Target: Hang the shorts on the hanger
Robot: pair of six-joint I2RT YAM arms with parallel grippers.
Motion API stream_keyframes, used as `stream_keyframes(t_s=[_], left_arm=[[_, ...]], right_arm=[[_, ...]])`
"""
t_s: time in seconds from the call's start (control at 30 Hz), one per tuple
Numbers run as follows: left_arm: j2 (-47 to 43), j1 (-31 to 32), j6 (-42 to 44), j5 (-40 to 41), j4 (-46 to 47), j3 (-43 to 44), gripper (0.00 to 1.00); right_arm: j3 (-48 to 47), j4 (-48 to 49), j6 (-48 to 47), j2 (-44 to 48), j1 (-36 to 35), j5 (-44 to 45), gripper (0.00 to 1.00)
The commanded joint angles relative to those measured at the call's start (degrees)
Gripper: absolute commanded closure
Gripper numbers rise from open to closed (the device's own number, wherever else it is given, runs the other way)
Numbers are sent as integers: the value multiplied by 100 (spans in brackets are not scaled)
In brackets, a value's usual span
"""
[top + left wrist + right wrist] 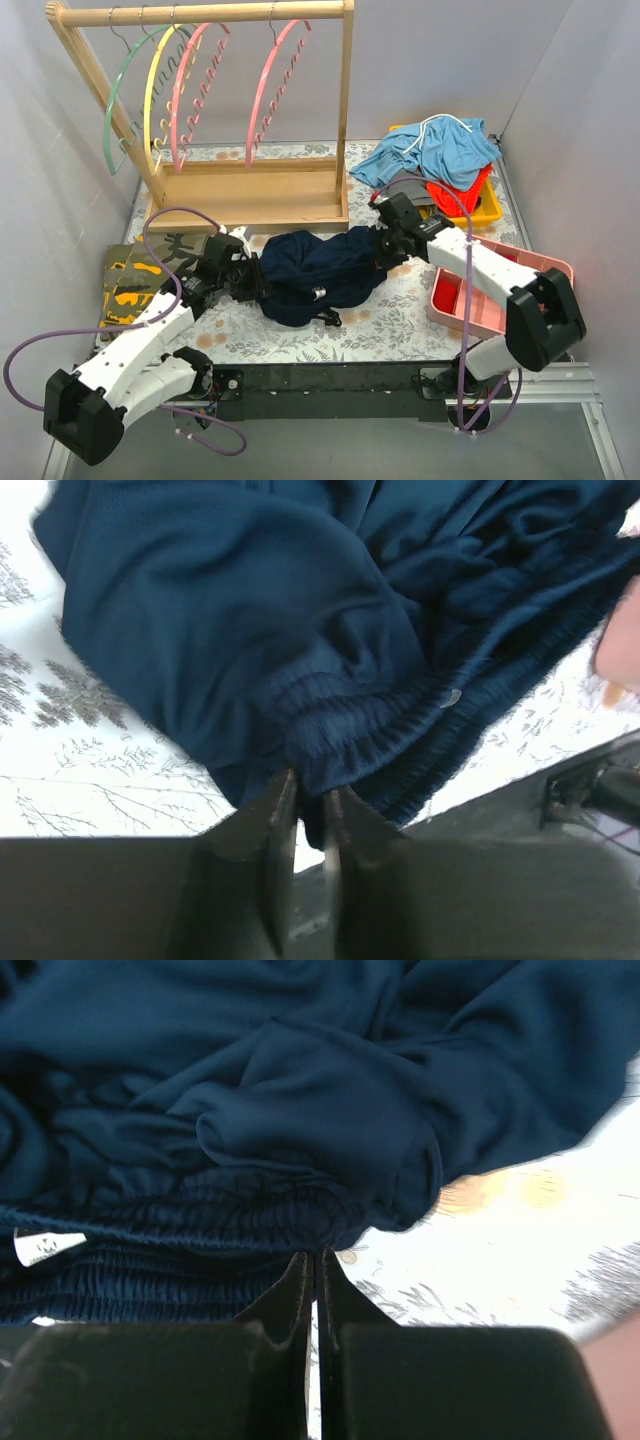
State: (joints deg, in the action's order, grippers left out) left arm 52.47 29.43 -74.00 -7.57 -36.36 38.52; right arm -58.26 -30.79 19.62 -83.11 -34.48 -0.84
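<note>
Shorts (318, 272), dark navy, are lying bunched on the floral-patterned table (400, 300), in front of the wooden rack (200, 14) and between the two grippers. Their long axis is running left to right across the table, rising slightly toward the right. The gathered elastic waistband is facing the near edge, where a white label is showing. The left gripper (308, 785) is clamping a fold of the waistband at the garment's left end, its fingers nearly together with cloth between them. The right gripper (315, 1255) is pinching the waistband edge at the right end, its fingers pressed almost flat together. The pink hanger (254, 100) is hanging alone on the rack's rail near the right post, well apart from the shorts. A second pink hanger (175, 100), a yellow hanger (148, 100) and a green hanger (110, 100) are hanging grouped toward the left.
</note>
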Motion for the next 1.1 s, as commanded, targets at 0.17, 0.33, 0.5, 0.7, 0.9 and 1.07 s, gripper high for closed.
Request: stream_keyframes(t_s=[0.17,0.33,0.5,0.7,0.9,1.07], left_arm=[[-753,-25,570,-428,437,1174,39],[-1195,-25,615,-614,480,2105,31],[-714,-25,667,-36,893,3625,26],[701,-25,1228,1345,543,5862,24],[2240,-16,2178,1689,279,7414,22],[3155,-25,2661,1803,-3,8398,23]], right_arm=[[-54,951,16,-171,46,-672,94],[25,960,-2,75,38,-505,68],[130,986,-2,330,38,-452,44],[228,1005,16,462,29,-329,30],[139,714,86,541,29,49,27],[332,986,-89,831,29,-267,26]])
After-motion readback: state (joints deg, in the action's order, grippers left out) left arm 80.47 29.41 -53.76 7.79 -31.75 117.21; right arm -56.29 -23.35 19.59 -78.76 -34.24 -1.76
